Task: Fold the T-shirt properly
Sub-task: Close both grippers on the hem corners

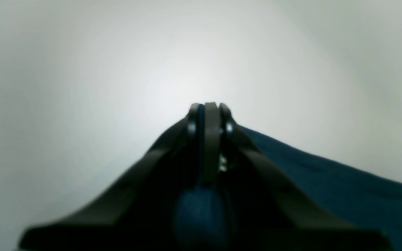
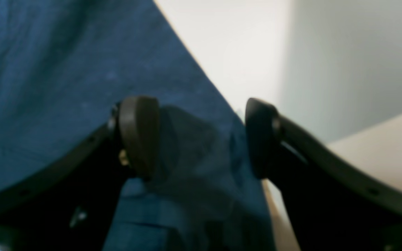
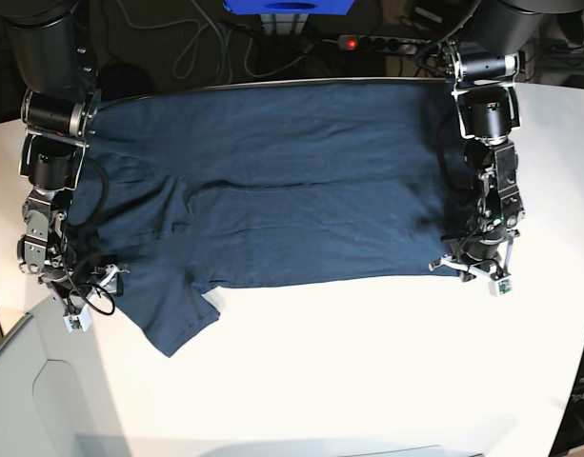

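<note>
Left wrist view first: the left tool [image 1: 209, 115] has its black jaws pressed together with a sliver of dark navy cotton caught between them, so it is gripping a hem corner of the plain navy-blue short-sleeved T-shirt [image 1: 344, 188], which trails off to one side over the pale table [image 1: 82, 87]. From the right wrist view, the right tool [image 2: 201, 137] stands with its two black pads wide apart, straddling a rumpled edge of the same shirt [image 2: 65, 69] without pinching it; cloth lies between the jaws, and I cannot tell whether the pads touch it.

Looking across the room from the base view, the left tool [image 3: 482, 262] sits at the shirt's near hem corner and the right tool [image 3: 72, 286] by the near sleeve. The T-shirt [image 3: 292, 190] lies spread flat and sideways on the white table [image 3: 368, 371], its far edge at the table's back rim, one sleeve sticking out toward the front.

As I judge it, hardly anything is folded yet: one corner is secured, the other grasp is not yet made, and every fold remains to be done.
</note>
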Robot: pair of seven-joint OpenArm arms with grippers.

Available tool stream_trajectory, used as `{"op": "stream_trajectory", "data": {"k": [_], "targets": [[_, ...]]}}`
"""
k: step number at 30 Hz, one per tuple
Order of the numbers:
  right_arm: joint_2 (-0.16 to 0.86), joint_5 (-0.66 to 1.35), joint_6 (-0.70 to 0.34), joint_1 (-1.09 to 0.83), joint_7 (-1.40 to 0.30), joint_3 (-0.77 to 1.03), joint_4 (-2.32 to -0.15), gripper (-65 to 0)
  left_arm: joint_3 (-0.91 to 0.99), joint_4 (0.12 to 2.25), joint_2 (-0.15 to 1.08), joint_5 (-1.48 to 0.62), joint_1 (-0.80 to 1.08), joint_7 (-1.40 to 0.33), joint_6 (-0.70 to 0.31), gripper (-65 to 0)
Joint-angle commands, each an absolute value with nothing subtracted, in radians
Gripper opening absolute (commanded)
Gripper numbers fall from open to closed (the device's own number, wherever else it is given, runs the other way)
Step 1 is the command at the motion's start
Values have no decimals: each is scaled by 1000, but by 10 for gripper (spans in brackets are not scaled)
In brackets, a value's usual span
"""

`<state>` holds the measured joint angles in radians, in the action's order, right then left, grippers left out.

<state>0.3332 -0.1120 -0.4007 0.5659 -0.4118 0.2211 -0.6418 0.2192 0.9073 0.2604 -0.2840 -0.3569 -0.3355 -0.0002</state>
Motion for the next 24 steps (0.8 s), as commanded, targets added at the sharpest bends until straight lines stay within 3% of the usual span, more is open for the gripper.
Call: {"op": "stream_trajectory", "data": {"k": [1,5,11,12,17,24], "targets": [[351,-102,-384,596,-394,223,-653,-286,219,908,268,-282,-366,-349,7,-650],[346,-102,-384,581,-394,219,-618,-330,219,918,268,-282,-344,-346,7,-650],[332,-102,-384,559,-394,219,-622,-624,219,918,271,-282,-343,-348,7,-650],[332,-102,-384,559,-394,222,-622,-650,219,918,271,-282,-343,-349,7,-650],[332,-96,-386,547,-398,226,-679,-649,220,992,271,-285,-315,-352,7,-650],[334,-94,-389,407,-437,228,-967,-649,226,1191,269,-288,-257,-446,8,-650]]}}
